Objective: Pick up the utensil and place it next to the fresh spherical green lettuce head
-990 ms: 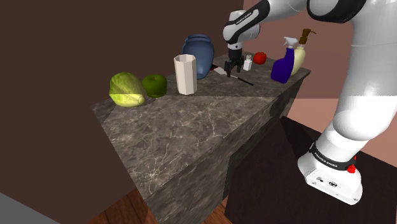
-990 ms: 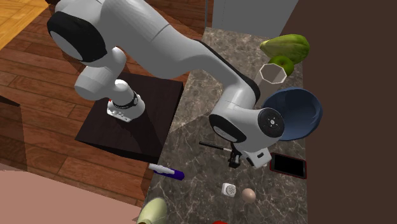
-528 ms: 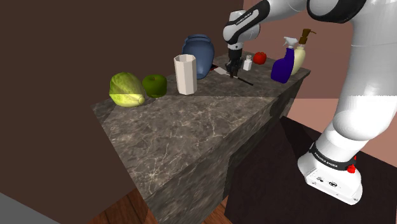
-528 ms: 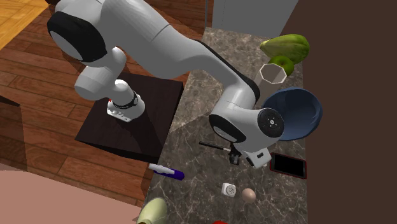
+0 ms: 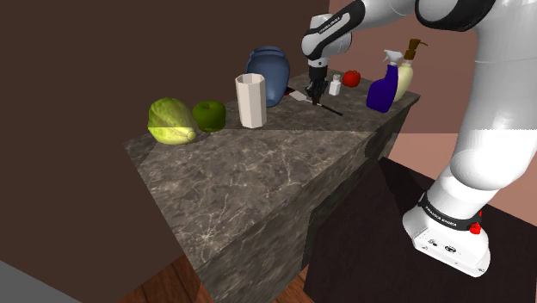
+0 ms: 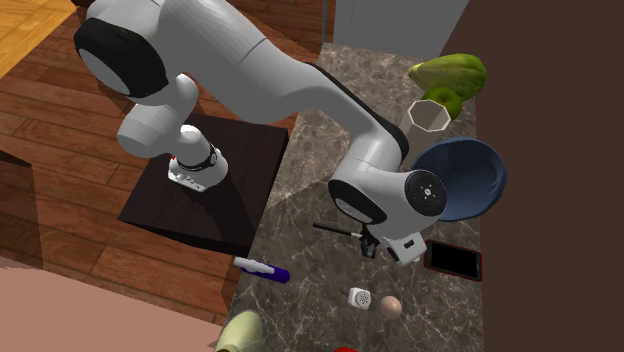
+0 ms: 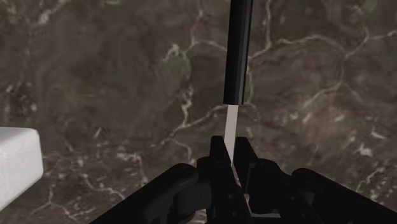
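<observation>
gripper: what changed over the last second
The gripper came down slightly onto the spatula, and its fingers now clasp the pale shaft. The spatula still lies on the counter; the lettuce and cup have not moved.

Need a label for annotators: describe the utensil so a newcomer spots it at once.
On the dark marble counter, look between the blue pot and the purple spray bottle. A spatula lies flat there under the hand; with its slim black handle, thin shaft and wide pale head, it is the only long, thin thing there.

Kitchen: stone counter (image 5: 258, 172), lettuce (image 5: 170, 120), spray bottle (image 5: 383, 86)
</observation>
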Robot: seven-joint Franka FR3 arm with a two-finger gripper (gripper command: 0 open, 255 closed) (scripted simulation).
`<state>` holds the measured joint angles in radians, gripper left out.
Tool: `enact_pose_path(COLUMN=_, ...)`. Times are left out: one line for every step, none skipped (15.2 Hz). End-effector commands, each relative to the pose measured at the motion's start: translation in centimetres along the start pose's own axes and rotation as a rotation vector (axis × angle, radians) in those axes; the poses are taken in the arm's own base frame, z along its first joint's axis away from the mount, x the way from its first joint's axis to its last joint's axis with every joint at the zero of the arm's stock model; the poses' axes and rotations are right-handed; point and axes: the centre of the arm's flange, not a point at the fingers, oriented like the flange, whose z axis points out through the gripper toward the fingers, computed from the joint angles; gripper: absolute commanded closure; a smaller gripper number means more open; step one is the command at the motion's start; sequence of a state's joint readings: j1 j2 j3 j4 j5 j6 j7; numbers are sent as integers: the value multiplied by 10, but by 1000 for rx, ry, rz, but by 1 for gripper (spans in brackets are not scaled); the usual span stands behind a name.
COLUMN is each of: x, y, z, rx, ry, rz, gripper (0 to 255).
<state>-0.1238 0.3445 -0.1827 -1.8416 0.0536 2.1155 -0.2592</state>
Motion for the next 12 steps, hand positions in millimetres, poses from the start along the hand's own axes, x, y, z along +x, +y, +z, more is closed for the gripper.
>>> enact_pose_path(x=0, y=0, z=-5, rx=0, ry=0, rz=0, gripper=255)
enact_pose_path(x=-1, y=0, z=-10, rx=0, ry=0, rz=0, gripper=255)
enact_pose_path(x=-1, y=0, z=-16, rx=0, ry=0, rz=0, gripper=255)
enact_pose_path(x=-2, y=0, z=-21, rx=0, ry=0, rz=0, gripper=255)
enact_pose_path(x=-2, y=0, z=-26, rx=0, ry=0, rz=0, gripper=255)
enact_pose_path(x=-2, y=0, z=-32, rx=0, ry=0, rz=0, gripper=255)
enact_pose_path(x=-2, y=0, z=-37, rx=0, ry=0, rz=0, gripper=255)
enact_pose_path(x=-3, y=0, z=-42, rx=0, ry=0, rz=0, gripper=255)
enact_pose_path(x=-3, y=0, z=-47, rx=0, ry=0, rz=0, gripper=255)
enact_pose_path(x=-4, y=0, z=-53, rx=0, ry=0, rz=0, gripper=255)
enact_pose_path(x=-4, y=0, z=-58, rx=0, ry=0, rz=0, gripper=255)
enact_pose_path(x=-4, y=0, z=-63, rx=0, ry=0, rz=0, gripper=255)
